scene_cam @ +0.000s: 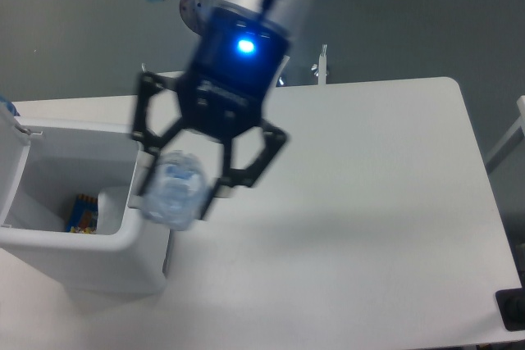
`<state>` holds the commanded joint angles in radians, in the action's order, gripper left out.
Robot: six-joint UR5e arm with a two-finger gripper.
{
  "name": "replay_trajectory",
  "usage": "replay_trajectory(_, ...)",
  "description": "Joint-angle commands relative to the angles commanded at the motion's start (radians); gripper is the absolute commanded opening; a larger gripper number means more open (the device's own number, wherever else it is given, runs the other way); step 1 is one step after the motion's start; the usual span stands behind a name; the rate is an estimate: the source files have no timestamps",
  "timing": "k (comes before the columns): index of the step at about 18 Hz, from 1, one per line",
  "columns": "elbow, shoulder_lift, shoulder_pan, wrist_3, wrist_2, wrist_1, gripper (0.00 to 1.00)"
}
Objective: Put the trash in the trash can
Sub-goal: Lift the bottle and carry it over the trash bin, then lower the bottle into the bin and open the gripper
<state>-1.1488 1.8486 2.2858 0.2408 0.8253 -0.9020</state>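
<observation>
The gripper point(179, 196) is clamping the clear water bottle point(175, 189) between its black fingers point(148, 171), holding it in the air, seen end-on and blurred. Directly beneath and to the left of the claw, the white trash can point(78, 264) is standing open, its near right rim under the bottle. Behind the claw, the white table point(377, 202) is stretching to the right.

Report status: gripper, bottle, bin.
Gripper shut on bottle, lifted off the table. Bottle at the near wall of the trash can, not yet inside. Lid open; nothing blocking the opening.
</observation>
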Motion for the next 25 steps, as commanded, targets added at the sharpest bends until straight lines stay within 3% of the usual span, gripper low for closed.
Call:
replay_trajectory(5, -0.133, -0.034, -0.077, 0.038, 0.005, 0.086, 0.33)
replay_trajectory(15, -0.181, 0.014, -0.1, 0.084, 0.029, 0.089, 0.44)
replay_trajectory(17, -0.203, 0.009, -0.101, 0.104, 0.032, 0.091, 0.58)
replay_trajectory(18, -0.209, 0.008, -0.101, 0.106, 0.032, 0.092, 0.7)
replay_trajectory(19, -0.215, 0.008, -0.101, 0.106, 0.035, 0.092, 0.94)
replay_trajectory(20, -0.215, 0.008, -0.101, 0.106, 0.05, 0.091, 1.0)
replay_trajectory(25, -0.235, 0.008, -0.057, 0.097, 0.091, 0.089, 1.0)
